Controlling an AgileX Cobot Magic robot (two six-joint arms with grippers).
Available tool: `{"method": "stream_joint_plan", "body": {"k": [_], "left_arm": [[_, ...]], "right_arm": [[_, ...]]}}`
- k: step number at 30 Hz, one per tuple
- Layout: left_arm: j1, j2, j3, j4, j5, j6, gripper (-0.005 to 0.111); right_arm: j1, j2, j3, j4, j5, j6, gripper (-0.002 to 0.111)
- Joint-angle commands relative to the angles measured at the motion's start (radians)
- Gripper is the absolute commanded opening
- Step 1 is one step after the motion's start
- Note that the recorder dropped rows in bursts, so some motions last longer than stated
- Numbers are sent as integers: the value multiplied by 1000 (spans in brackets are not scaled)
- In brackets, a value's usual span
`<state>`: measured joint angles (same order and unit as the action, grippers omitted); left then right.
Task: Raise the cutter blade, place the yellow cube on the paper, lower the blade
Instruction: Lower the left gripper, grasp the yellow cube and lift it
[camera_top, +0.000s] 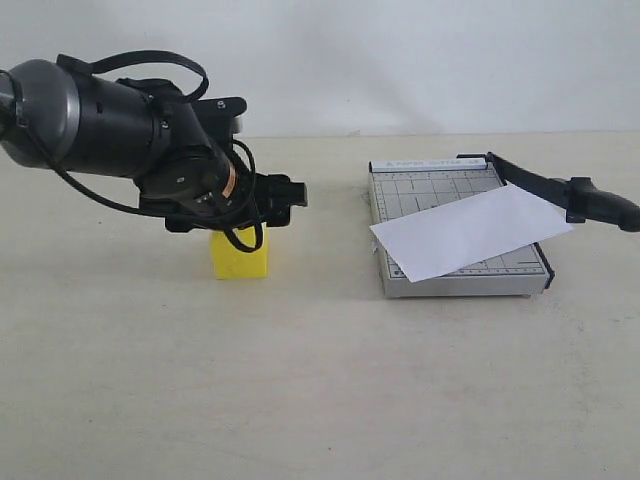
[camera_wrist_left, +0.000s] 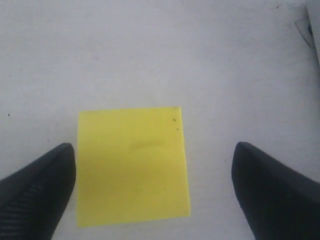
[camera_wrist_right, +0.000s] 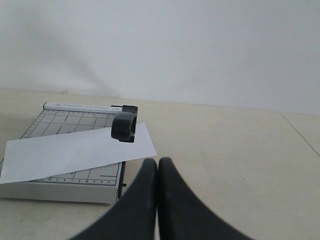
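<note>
The yellow cube (camera_top: 240, 258) (camera_wrist_left: 132, 165) stands on the table left of the cutter. My left gripper (camera_wrist_left: 154, 146) hangs right over it, open, with one finger (camera_wrist_left: 40, 185) close to the cube's side and the other finger (camera_wrist_left: 272, 190) well apart from it. The grey cutter base (camera_top: 430, 185) (camera_wrist_right: 60, 120) carries the white paper (camera_top: 470, 232) (camera_wrist_right: 75, 150), laid askew. The cutter blade (camera_top: 545, 185) is raised, with its handle (camera_top: 605, 207) (camera_wrist_right: 124, 126) up in the air. My right gripper (camera_wrist_right: 157, 161) is shut on nothing, well away from the base; the exterior view does not show it.
The left arm (camera_top: 120, 125) hides the top of the cube in the exterior view. A pale wall runs behind the table. The paper overhangs the base's edge on the blade side.
</note>
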<state>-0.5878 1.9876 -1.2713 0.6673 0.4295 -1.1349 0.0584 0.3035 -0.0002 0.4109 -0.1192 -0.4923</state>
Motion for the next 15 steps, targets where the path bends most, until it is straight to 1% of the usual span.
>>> {"method": "stream_joint_plan", "body": {"k": [1, 9, 15], "left_arm": [[2, 32, -44, 1, 40, 43, 81], [2, 73, -51, 1, 48, 45, 81], [2, 94, -60, 1, 31, 45, 81]], "right_arm": [[0, -5, 0, 5, -4, -3, 0], [0, -5, 0, 37, -4, -3, 0], [0, -5, 0, 50, -4, -3, 0]]}}
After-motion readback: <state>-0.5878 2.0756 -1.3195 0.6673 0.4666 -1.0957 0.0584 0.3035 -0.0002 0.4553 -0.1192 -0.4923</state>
